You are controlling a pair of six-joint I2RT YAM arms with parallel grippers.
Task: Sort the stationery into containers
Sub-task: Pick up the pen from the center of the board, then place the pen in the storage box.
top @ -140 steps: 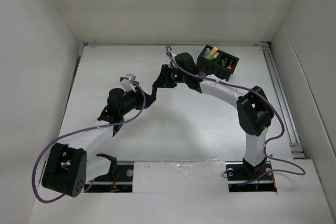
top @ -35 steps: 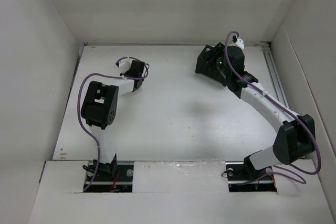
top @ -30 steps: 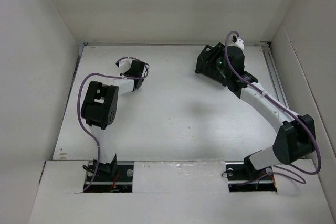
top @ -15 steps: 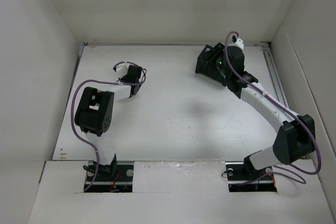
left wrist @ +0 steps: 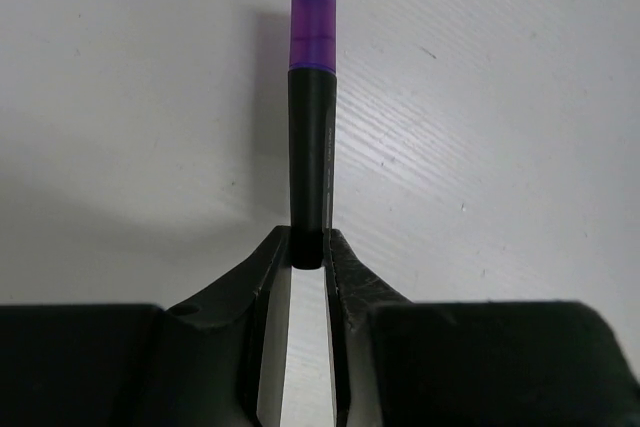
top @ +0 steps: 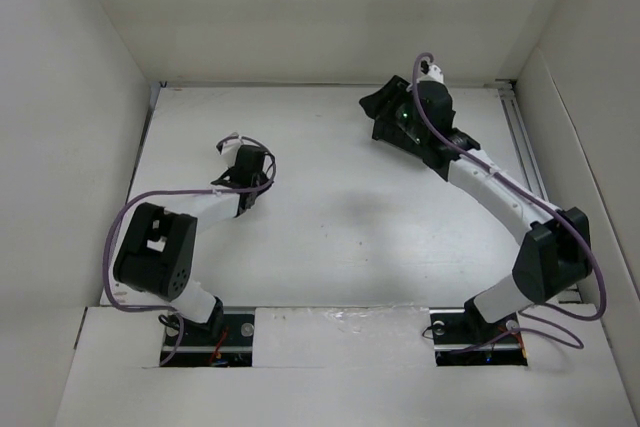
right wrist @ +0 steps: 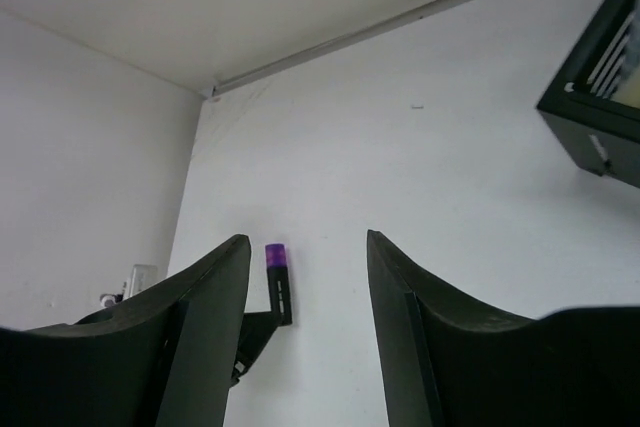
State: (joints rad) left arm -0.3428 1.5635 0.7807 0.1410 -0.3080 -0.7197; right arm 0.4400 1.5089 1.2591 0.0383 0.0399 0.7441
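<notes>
Now: left pincer [left wrist: 308, 252] pinching the purple highlighter [left wrist: 311, 137] by its very tail.
Only the black end sits between the tips, the capped length jutting over the desk [left wrist: 500, 97] — a quick swing could pivot it or let it slip. The right pincer [right wrist: 305, 242] hangs spread and empty beside the organiser box [right wrist: 600, 87], well apart from the pen.

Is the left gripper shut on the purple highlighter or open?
Shut. In the left wrist view the left gripper pinches the purple highlighter by its black barrel, no gap.
</notes>
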